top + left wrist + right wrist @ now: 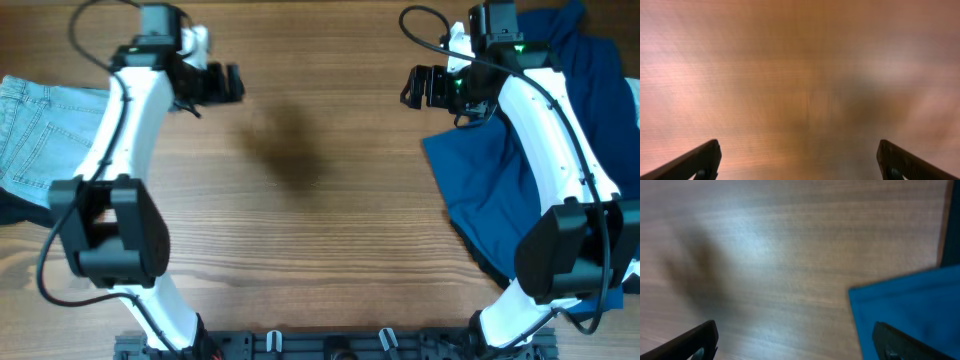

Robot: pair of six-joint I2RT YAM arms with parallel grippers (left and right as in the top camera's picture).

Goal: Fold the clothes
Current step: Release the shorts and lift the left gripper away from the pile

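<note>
Pale faded-blue denim shorts (40, 135) lie at the table's left edge, partly under my left arm. A dark navy-blue garment (500, 185) lies spread at the right, under my right arm; its corner shows in the right wrist view (905, 315). A black piece (12, 208) peeks out below the denim. My left gripper (232, 84) is open and empty above bare wood at the upper left, its fingers wide apart in the left wrist view (800, 162). My right gripper (414, 88) is open and empty, just left of the navy garment (795, 342).
The wooden table (310, 250) carries a dark shadow patch (290, 150) in its middle. A black rail with clips (330, 345) runs along the front edge. Both arm bases stand at the front corners.
</note>
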